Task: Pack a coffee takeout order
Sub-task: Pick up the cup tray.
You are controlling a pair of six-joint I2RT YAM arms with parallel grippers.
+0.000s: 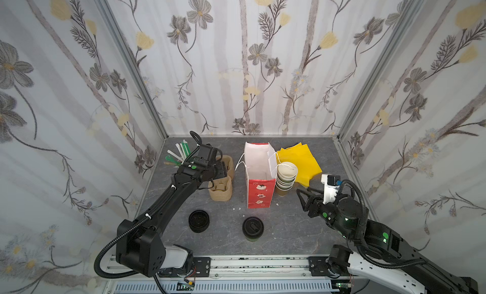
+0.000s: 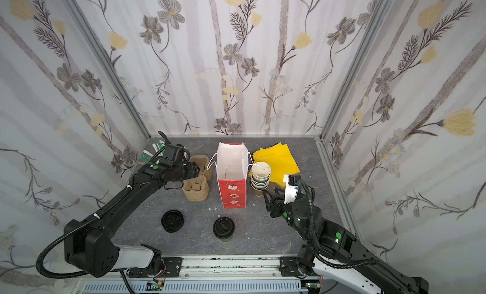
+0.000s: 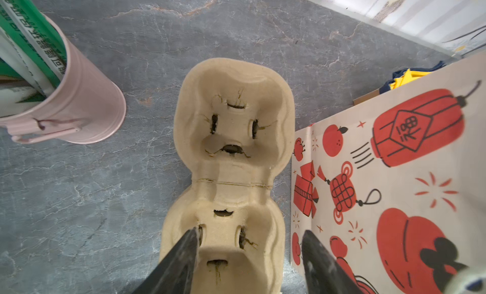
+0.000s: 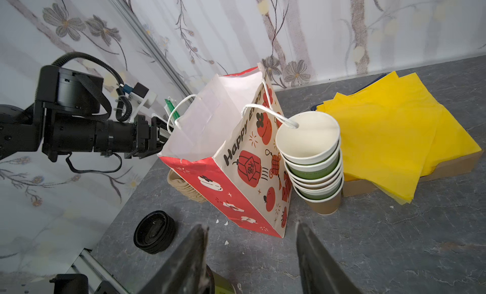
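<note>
Both top views look from high above the near edge of the bench (image 1: 289,234), tilted down toward the back wall (image 1: 249,69) and far enough off to hold the whole bench. They share almost everything, with the bag (image 1: 259,198) mid-frame. Your left wrist view looks nearly straight down, close over the carrier (image 3: 231,148), with the left pincer (image 3: 249,230) at the lower edge and the bag's side at frame right. Your right wrist view sits low, looking across the bench at bag, cups (image 4: 313,158) and napkins (image 4: 389,127), with the right pincer (image 4: 249,227) at the lower edge. Both wrist views share bag and carrier.
</note>
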